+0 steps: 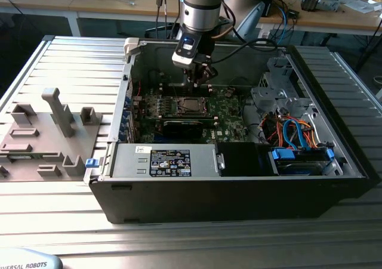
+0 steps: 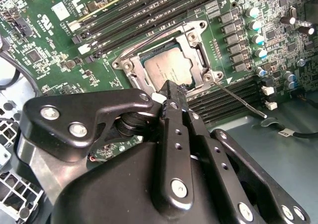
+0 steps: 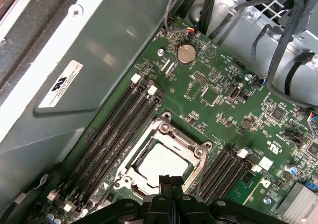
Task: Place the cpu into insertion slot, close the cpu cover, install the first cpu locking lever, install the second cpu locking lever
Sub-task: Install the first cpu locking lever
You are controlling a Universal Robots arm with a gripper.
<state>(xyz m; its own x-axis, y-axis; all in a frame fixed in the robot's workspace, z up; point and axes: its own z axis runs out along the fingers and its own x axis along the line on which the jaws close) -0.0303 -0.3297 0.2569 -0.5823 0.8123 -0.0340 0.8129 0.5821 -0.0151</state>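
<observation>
Gripper (image 2: 171, 87) is seen closest in both wrist views: fingers pressed together, nothing clamped. Its tip is held just over the near edge of the cover (image 2: 195, 44); contact cannot be confirmed.

Cpu (image 2: 168, 67) is seated flat in its slot on the board (image 2: 49, 45). The cover is laid down around it, and the metal top is seen through the window. Placement and cover closing are judged done.

One lever (image 2: 240, 100) is seen running out from the cover corner across the RAM slots (image 2: 213, 102), apparently not latched. The other lever's state cannot be told.

In the exterior view the arm (image 1: 200, 6) is positioned inside the open case (image 1: 239, 191), above the cpu.

Step in hand is judged to be lever work. Advice:
- The closed tip is best used as a pusher.
- Contact should be made on the rod near its free end, not on the frame.
- Force should be kept low and along the lever's swing.
- The capacitors (image 2: 253, 25) beside the cover should be cleared.
</observation>
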